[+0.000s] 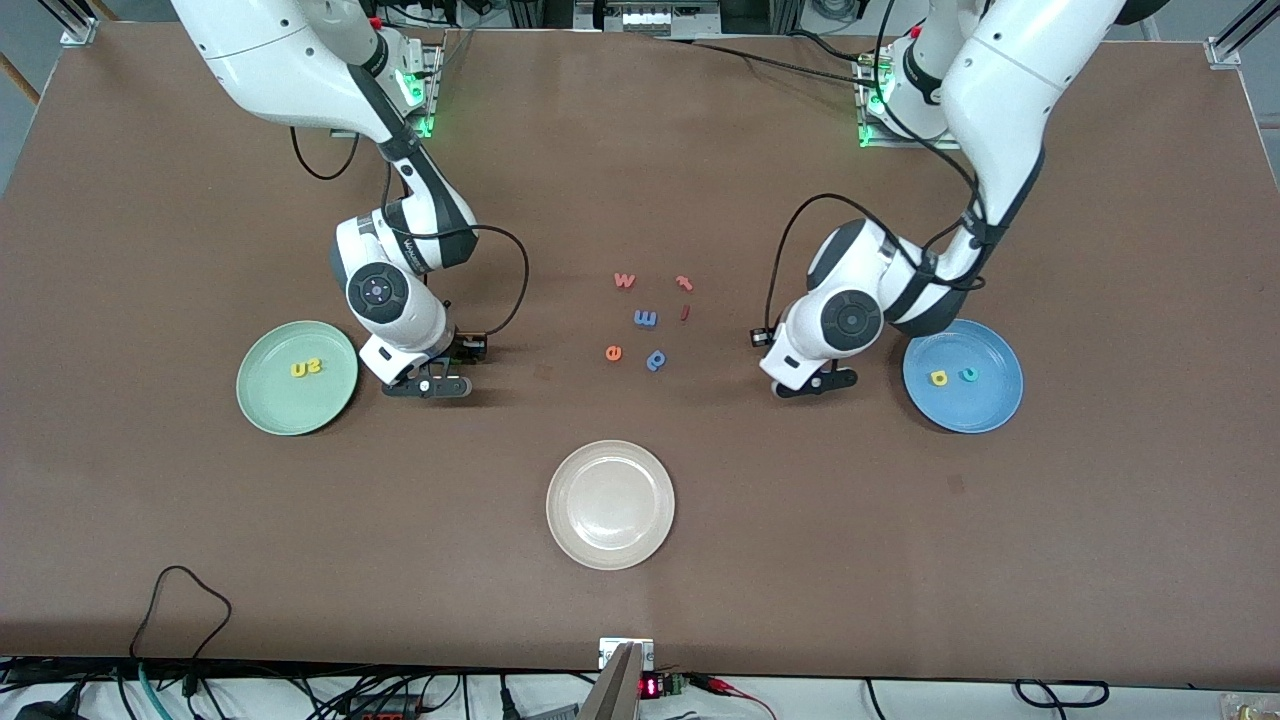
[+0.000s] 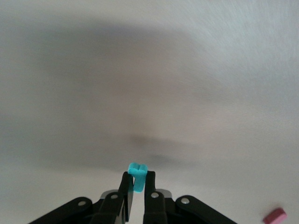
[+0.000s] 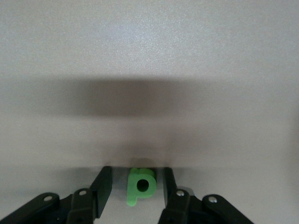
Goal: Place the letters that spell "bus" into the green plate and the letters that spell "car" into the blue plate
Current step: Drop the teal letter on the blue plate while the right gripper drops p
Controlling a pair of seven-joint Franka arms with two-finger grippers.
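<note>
The green plate [image 1: 280, 405] at the right arm's end holds the yellow "u" and "s" [image 1: 306, 368]. Beside it, my right gripper [image 1: 430, 386] is down at the table. In the right wrist view this gripper [image 3: 137, 171] is open, and the green "b" [image 3: 140, 186] lies flat between its fingers with a gap on each side. The blue plate [image 1: 975, 410] at the left arm's end holds the yellow "a" [image 1: 938, 378] and teal "c" [image 1: 968, 374]. My left gripper [image 1: 815, 383] is low beside that plate. In its wrist view the gripper [image 2: 138, 176] is shut on the teal "r" [image 2: 138, 169].
A cream-white plate [image 1: 610, 540] sits nearer the front camera at mid-table. Loose letters lie between the arms: red "w" [image 1: 624, 280], two small red pieces [image 1: 684, 283] [image 1: 685, 313], a blue "m" [image 1: 645, 318], an orange "e" [image 1: 613, 352] and a blue "p" [image 1: 656, 359].
</note>
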